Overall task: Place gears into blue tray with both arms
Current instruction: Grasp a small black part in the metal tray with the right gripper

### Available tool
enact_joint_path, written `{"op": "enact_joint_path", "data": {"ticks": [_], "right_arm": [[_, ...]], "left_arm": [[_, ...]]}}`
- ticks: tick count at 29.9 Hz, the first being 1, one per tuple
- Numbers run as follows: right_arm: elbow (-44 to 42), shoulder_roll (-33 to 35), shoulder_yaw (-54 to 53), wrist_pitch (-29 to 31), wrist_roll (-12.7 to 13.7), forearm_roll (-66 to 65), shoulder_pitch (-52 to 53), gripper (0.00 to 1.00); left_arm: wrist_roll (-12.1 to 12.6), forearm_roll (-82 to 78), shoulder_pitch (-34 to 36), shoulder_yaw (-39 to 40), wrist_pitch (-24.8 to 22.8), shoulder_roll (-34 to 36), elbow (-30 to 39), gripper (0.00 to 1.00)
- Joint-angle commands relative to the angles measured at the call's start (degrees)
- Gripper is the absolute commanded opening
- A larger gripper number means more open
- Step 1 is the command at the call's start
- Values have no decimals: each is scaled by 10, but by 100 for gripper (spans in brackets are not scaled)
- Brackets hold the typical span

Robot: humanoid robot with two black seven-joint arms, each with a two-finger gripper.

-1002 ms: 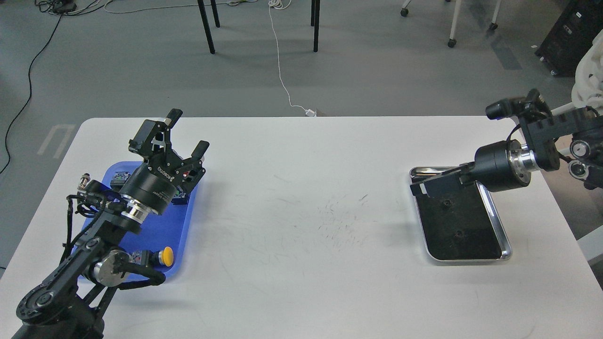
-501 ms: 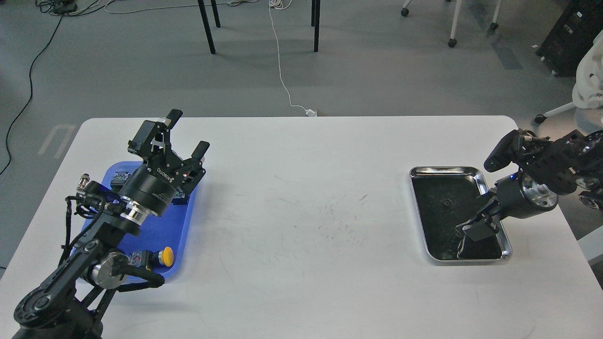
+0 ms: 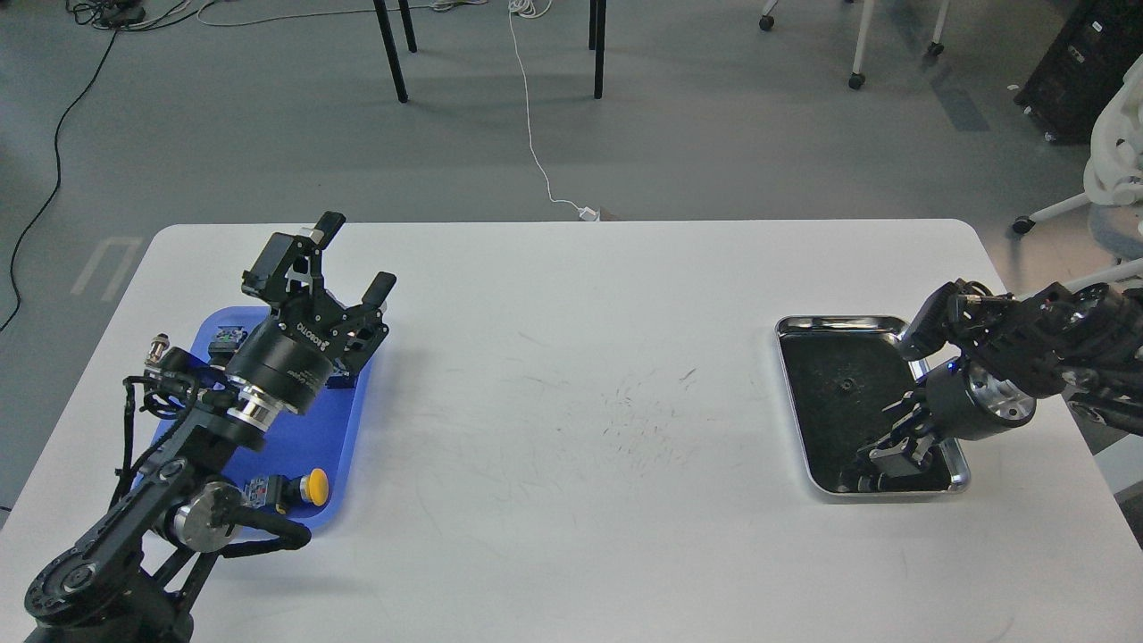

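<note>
One gear (image 3: 844, 385), a tiny black toothed disc, lies in the dark middle of the steel tray (image 3: 839, 323) at the right. My right gripper (image 3: 871, 473) reaches down into that tray's near right corner. Its fingers are dark against the tray floor, so I cannot make out their spread or anything between them. On the left lies the blue tray (image 3: 308, 429). My left gripper (image 3: 355, 257) hangs above the tray's far right corner, open and pointing up and away, with nothing between its fingers. I see no gear in the blue tray.
Push-buttons lie in the blue tray: a yellow-capped one (image 3: 312, 487) at its near edge and others (image 3: 229, 338) at the far end, partly behind my left arm. A small silver connector sits on my left arm. The white table (image 3: 571, 464) spans between the trays.
My right arm swung from the steel tray's far left edge to its near right corner and dropped lower into it. The left arm barely moved.
</note>
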State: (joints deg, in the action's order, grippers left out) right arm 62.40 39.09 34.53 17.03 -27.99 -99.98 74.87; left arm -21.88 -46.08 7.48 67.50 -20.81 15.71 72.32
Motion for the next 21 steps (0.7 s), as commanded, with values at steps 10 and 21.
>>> {"op": "enact_joint_path", "data": {"ticks": [10,21], "right_arm": [[-11,-15,-1,-2,0,2,-9,53],[-18,-26,-1,-2,0,3,-13,35]], "left_arm": [[0,-1,-4,1,1,0,4,98],[0,-1,-4,1,1,0,4,98]]}}
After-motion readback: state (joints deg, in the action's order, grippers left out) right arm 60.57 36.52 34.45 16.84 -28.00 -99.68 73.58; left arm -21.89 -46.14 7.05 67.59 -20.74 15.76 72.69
